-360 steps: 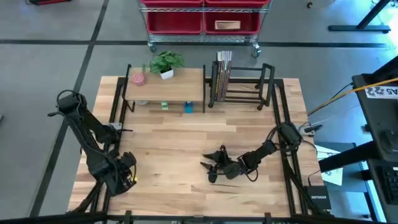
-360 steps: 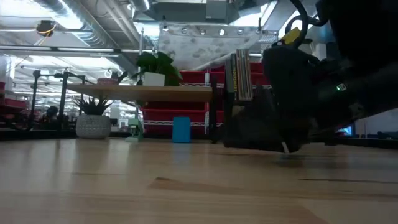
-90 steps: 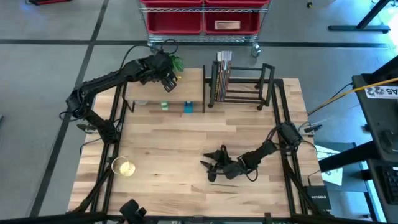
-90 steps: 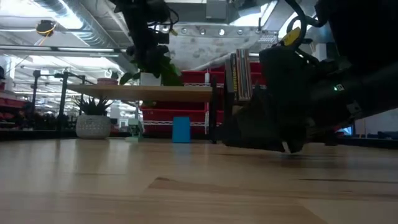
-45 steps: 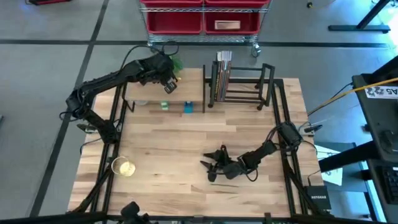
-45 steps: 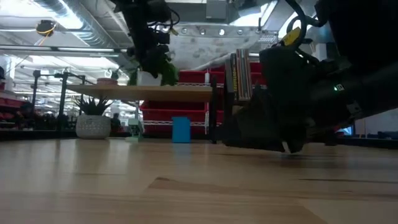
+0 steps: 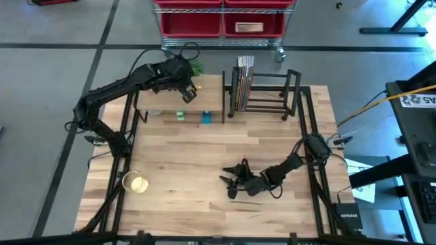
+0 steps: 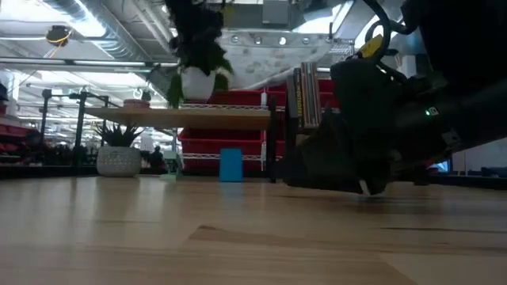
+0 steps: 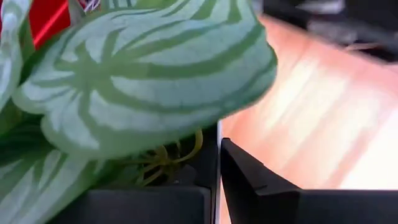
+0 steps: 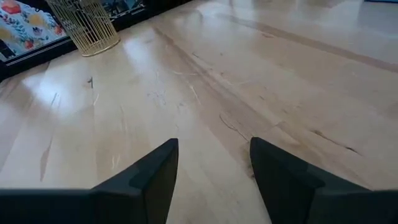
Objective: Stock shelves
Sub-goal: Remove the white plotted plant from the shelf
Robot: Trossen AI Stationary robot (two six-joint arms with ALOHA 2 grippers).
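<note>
The wood-topped shelf [image 7: 208, 92] stands at the table's far side, with the black book rack [image 7: 266, 92] holding books to its right. A leafy plant in a white pot [image 8: 196, 82] hangs a little above the shelf top [image 8: 238, 119]. My left gripper [image 7: 182, 75] is above it, shut on the rim of the plant's pot. My right gripper [image 7: 233, 182] lies open low over the table's near right part, with nothing between its fingers [image 10: 149, 177]. My left gripper comes from above, pointing down, and is shut on the white pot's rim, beside stems [image 9: 177, 158] and striped leaves. The pot's thin white rim shows between the fingertips. The plant hangs upright below the fingers, its white pot [image 8: 196, 93] clear of the shelf top.
A pink thing [image 8: 136, 101] sits on the shelf top's left end. On the lower tier are a small potted plant [image 8: 119, 157], a green thing [image 7: 180, 116] and a blue box [image 7: 206, 118]. A gold wire basket [image 7: 135, 182] stands near left. The red-bin cart [image 7: 221, 24] is behind the table.
My left gripper has gone up with the plant. The white pot, which stood on the shelf top half a second ago, now hangs clear of it, still upright. My right arm has kept still.
</note>
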